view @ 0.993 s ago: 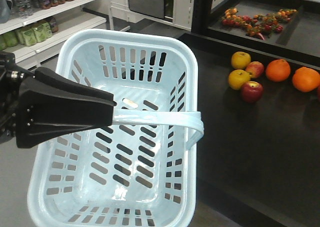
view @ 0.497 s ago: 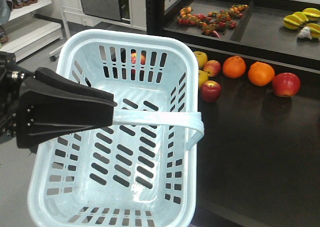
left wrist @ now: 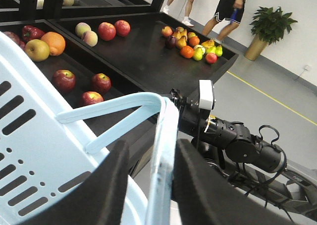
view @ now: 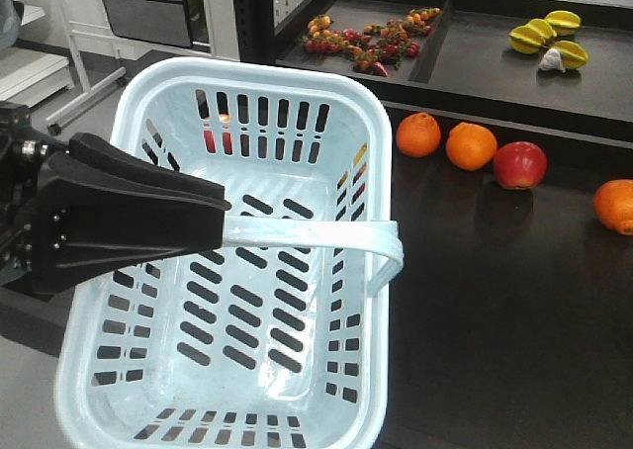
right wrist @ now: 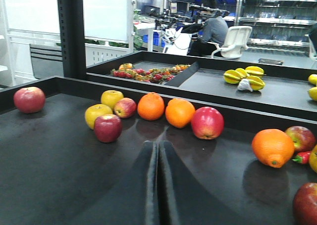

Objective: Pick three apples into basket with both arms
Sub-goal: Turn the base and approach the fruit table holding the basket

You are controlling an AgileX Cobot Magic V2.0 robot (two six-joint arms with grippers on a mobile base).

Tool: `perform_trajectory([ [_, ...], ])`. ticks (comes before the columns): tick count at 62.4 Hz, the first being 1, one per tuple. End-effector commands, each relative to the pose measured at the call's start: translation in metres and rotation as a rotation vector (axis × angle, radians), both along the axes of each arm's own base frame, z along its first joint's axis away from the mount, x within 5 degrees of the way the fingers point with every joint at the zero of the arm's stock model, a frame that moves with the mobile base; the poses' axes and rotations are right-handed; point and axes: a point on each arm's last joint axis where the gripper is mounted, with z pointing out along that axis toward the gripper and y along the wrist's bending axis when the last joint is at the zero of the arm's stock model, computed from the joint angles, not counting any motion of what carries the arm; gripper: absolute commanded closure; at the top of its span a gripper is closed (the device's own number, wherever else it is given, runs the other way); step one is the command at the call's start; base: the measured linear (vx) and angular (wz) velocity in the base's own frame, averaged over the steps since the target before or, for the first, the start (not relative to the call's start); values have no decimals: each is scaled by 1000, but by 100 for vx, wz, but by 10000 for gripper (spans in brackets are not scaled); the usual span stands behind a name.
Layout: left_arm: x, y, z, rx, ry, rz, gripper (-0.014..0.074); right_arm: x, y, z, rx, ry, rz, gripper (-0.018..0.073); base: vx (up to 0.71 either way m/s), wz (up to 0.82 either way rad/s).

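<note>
The pale blue basket [view: 247,71] hangs empty in front of the front view. My left gripper [view: 226,233] is shut on its flat handle [view: 316,235]. The left wrist view shows that gripper [left wrist: 152,145] with the handle [left wrist: 162,150] pinched between its black fingers. Three dark red apples [left wrist: 64,80] [left wrist: 101,82] [left wrist: 92,97] lie on the black table beyond the basket rim. My right gripper [right wrist: 158,144] is shut and empty, low over the table. A dark red apple [right wrist: 108,128] lies ahead to its left, a red apple [right wrist: 207,122] ahead to its right. That apple [view: 520,164] also shows in the front view.
Oranges [right wrist: 151,106] [right wrist: 179,112] [right wrist: 272,147] and yellow apples [right wrist: 98,112] [right wrist: 112,97] lie among the red ones. Another red apple [right wrist: 29,99] sits far left. A raised tray edge [right wrist: 163,93] bounds the back of the table. Behind it are small fruit [view: 361,44] and starfruit [view: 542,36].
The fruit on the table has slid leftward in the front view, so the camera has swung right. The basket and left gripper keep the same place in the frame.
</note>
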Motion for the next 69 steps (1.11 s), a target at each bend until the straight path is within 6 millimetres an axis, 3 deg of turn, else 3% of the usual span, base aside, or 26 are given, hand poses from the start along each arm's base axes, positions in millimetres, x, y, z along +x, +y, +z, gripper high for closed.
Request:
perform_trajectory([
  [1,-4,2,9,30,-66,23,604,0,0,4,-1,-74,2,563,5,-13],
  [69,-4,2,9,30,-66,23,604,0,0,4,-1,-74,2,563,6,-21],
])
